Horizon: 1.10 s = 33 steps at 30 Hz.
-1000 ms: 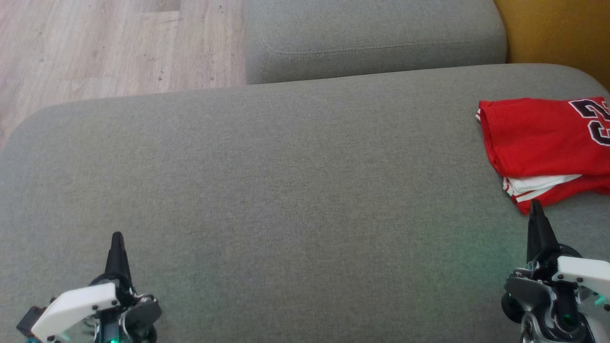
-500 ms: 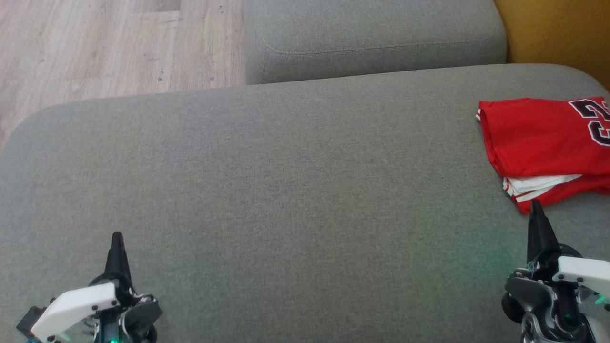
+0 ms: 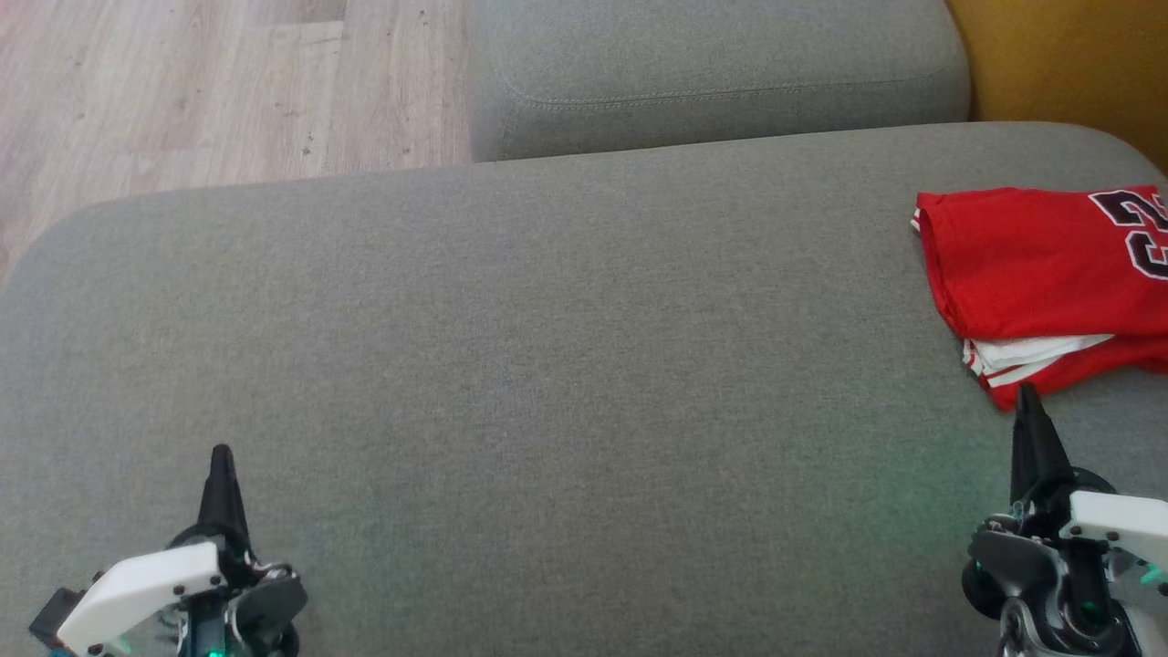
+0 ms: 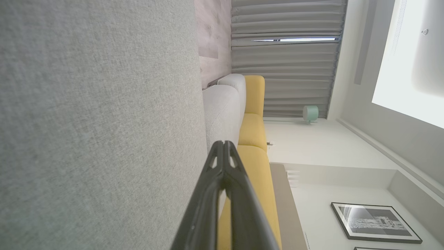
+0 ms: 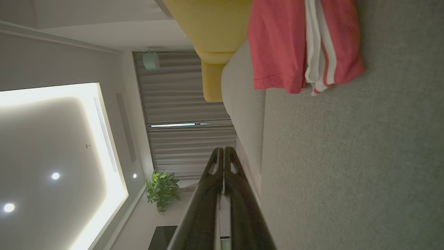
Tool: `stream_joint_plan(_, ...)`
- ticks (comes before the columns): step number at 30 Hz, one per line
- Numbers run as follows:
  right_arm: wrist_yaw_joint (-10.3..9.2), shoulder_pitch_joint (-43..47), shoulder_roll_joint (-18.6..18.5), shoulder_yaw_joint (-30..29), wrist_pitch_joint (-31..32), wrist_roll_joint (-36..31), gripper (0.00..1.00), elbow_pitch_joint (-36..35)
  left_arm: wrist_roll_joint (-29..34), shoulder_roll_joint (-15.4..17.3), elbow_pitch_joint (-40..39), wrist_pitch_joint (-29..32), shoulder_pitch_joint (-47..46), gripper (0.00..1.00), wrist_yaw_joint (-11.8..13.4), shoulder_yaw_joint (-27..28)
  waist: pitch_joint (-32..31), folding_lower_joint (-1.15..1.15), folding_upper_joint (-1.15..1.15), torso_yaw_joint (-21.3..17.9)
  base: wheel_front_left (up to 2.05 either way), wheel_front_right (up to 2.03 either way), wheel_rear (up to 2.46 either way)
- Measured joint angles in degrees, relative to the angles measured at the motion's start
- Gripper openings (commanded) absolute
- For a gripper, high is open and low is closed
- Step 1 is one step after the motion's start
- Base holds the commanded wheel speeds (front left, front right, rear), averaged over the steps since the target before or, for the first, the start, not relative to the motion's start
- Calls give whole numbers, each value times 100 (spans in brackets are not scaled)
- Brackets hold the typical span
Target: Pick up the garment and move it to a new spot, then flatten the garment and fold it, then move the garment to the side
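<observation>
A folded red jersey [image 3: 1040, 265] with white trim and a dark number lies at the right edge of the grey sofa cushion [image 3: 547, 365], partly cut off by the head view's border. The right wrist view has the jersey [image 5: 277, 45] at its top, folded with white stripes showing. My right gripper [image 3: 1027, 394] [image 5: 224, 150] is shut and empty, its tip just in front of the jersey's near corner. Far from the garment, my left gripper [image 3: 221, 453] [image 4: 223, 144] is shut and empty at the lower left above the cushion.
A second grey cushion [image 3: 712, 73] stands behind the big one. Wooden floor [image 3: 182, 82] lies at the upper left. A yellow sofa part [image 3: 1068, 55] is at the upper right, the yellow sofa [image 4: 253, 139] also in the left wrist view. The cushion's middle is bare fabric.
</observation>
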Motion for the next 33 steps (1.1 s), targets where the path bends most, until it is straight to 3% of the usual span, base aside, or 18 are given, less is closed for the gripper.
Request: stream_joint_plan(33, 0, 0, 7, -51, 52, -11, 0, 1, 19, -23, 1, 44, 0, 0, 0, 45, 0, 0, 0, 0, 0, 0, 0)
